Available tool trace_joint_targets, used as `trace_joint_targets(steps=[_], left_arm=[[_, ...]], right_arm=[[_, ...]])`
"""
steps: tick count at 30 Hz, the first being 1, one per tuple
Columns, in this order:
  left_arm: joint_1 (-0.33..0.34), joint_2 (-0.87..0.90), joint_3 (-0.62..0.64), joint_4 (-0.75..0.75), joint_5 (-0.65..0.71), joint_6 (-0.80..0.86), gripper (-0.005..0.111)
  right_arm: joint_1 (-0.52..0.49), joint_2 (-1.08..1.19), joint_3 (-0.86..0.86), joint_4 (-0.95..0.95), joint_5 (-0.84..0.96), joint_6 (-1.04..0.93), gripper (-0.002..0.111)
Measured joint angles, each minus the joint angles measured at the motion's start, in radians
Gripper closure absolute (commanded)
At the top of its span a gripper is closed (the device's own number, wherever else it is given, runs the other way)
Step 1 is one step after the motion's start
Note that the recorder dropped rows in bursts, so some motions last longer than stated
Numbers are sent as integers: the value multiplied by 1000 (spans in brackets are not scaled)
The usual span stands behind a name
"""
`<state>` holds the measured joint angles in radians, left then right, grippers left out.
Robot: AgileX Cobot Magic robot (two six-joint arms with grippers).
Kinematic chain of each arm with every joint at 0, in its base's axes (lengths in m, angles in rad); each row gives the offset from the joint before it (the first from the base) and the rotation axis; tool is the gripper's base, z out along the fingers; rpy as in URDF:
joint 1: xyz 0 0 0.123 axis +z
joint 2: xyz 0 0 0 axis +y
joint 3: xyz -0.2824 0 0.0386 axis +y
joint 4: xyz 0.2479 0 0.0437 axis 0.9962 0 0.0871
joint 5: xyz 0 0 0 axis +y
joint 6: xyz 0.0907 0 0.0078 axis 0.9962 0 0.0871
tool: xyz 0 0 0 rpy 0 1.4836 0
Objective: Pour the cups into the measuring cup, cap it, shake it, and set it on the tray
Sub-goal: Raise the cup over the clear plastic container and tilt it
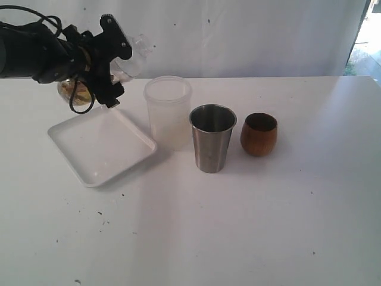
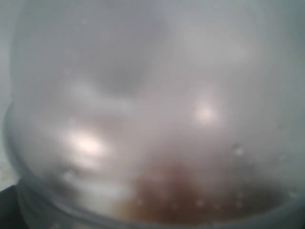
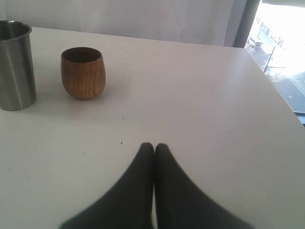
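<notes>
Left jaws clamp measuring cup [image 1: 136, 55] | clear, tilted, brown contents

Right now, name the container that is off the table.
The clear measuring cup, held aloft in the left gripper; the frosted cylinder, steel tumbler and wooden cup all stand on the table.

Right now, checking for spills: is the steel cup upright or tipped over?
Upright. The steel cup stands on its base on the table, mouth up, beside the wooden cup.
</notes>
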<state>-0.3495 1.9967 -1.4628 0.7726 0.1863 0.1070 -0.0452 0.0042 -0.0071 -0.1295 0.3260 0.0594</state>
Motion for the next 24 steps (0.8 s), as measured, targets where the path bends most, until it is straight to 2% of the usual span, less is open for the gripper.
trace_joint_targets(steps=[8,13,18,24], left_arm=[[0,0,-1,110,2,0,107],[0,0,-1,216,67,1,107],[0,0,-1,274,79,1,107],[-47,0,-1,390,88,1,107]], right_arm=[[0,0,0,0,0,0,108],[0,0,0,0,0,0,108],[0,0,0,0,0,0,108],[0,0,0,0,2,0,108]])
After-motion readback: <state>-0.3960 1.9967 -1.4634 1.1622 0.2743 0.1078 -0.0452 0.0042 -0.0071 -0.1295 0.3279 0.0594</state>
